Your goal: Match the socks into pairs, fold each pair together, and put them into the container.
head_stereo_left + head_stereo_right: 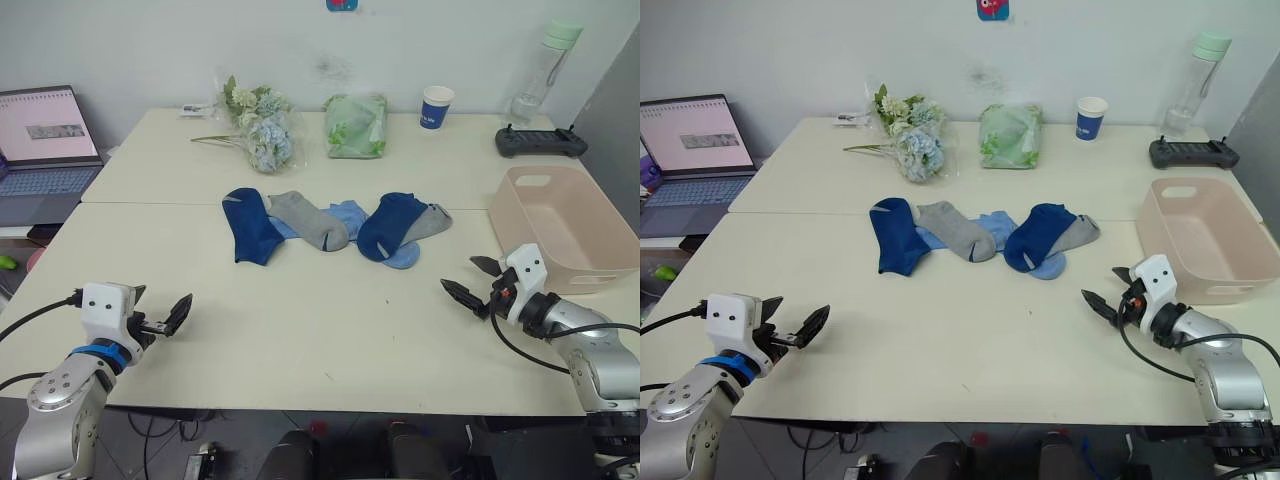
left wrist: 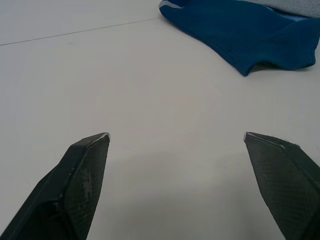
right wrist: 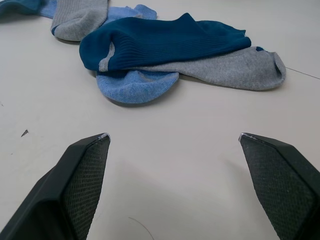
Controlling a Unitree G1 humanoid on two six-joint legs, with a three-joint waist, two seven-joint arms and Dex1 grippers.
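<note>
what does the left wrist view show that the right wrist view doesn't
Left wrist view: the left pincer, open above the bare table, with one navy sock ahead and a grey edge beyond it.

Right wrist view: the right pincer, also open, facing the other navy sock, which lies over a grey sock and a light blue sock. Another grey sock lies farther off.

Both: the same pale tabletop, open fingers, nothing held.

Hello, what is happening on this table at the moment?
A two-armed robot is about to sort socks, and nothing is picked up yet. The left gripper and the right gripper both hover over the table with open, empty jaws. Navy, grey and light blue socks lie overlapping in a loose row ahead of them. The pink container at the robot's right holds no socks.
</note>
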